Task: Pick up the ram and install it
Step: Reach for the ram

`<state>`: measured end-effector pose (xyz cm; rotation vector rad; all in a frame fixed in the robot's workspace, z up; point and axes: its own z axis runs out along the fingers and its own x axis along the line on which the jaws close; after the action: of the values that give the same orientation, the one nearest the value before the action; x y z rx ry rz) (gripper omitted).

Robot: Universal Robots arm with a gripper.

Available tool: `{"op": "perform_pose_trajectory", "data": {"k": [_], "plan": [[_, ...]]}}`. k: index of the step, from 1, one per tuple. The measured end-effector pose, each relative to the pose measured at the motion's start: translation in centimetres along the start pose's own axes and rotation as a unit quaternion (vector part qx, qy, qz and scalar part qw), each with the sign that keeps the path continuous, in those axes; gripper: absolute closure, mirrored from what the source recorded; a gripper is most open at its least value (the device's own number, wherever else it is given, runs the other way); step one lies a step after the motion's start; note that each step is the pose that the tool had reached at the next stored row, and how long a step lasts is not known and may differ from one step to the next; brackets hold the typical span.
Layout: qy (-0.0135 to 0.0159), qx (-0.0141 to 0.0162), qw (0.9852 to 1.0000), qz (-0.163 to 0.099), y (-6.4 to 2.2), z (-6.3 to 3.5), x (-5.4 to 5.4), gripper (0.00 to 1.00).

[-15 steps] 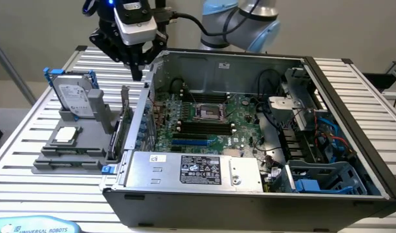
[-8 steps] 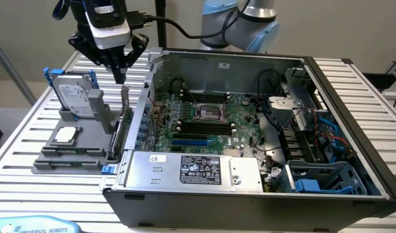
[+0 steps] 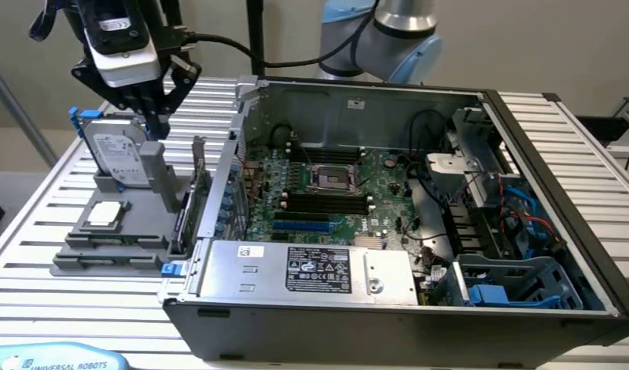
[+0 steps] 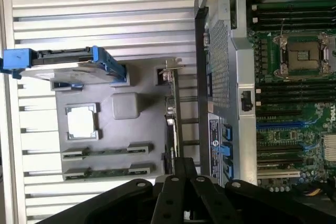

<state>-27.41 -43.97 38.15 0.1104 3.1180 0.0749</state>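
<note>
The ram (image 4: 105, 172) stands on its long edge in a slot of the grey holder (image 4: 142, 129) on the bench (image 3: 47, 308). A second stick (image 4: 105, 151) lies just beside it, and the square processor chip (image 4: 81, 120) is near. My tool (image 3: 152, 123) hangs above the holder, close to the top of the upright hard drive (image 3: 117, 150) and well apart from the ram. Its fingers are closed together with nothing between them. The open computer case (image 3: 397, 324) stands on the exterior view's right of the holder, with the black memory slots (image 3: 325, 202) of its motherboard (image 3: 381, 220) showing.
</note>
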Motion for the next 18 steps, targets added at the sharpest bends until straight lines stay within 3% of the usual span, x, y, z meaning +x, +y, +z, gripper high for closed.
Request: {"op": "perform_pose_trajectory", "data": {"k": [13, 18], "plan": [[0.0002, 0.0, 1.0, 0.0, -1.33, 0.95, 5.8, 0.89], [0.0024, 0.0001, 1.0, 0.0, -2.02, 1.58, 7.7, 0.89]]}}
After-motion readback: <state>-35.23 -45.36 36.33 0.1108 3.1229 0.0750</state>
